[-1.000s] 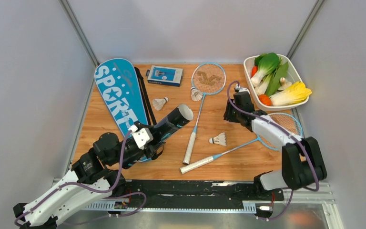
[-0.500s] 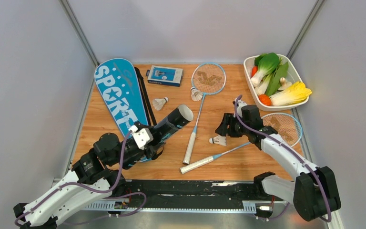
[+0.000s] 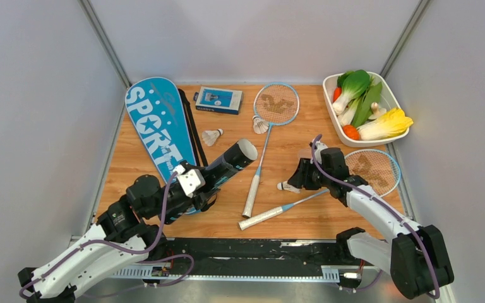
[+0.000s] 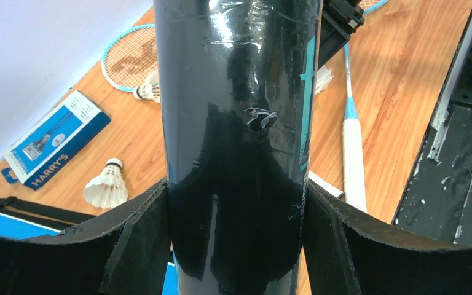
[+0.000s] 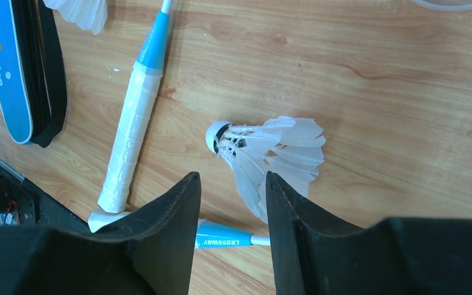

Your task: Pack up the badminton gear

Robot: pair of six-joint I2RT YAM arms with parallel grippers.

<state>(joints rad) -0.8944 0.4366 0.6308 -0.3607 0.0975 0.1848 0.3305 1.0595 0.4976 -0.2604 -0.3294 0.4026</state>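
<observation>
Right arm: swung from far right, beside white vegetable tray (image 3: 326, 88), toward near-left. Black elbow joint, earlier over near-right part of wooden table (image 3: 303, 221), now pulled back past near edge; white forearm stretched low across table.

Black two-finger right gripper (image 3: 295, 182): now down at white feather shuttlecock (image 3: 283, 187) mid-table, jaws apart either side of feather skirt.

Shuttlecock: earlier in plain sight from above, now half hidden, cork end showing.

Near-right light-blue-framed racket head (image 3: 372, 165): earlier crossed by arm, now mostly uncovered.

left pincer (image 3: 206, 184) grips tube (image 3: 232, 159), right pincer (image 3: 299, 182) over shuttlecock (image 3: 285, 187).
</observation>
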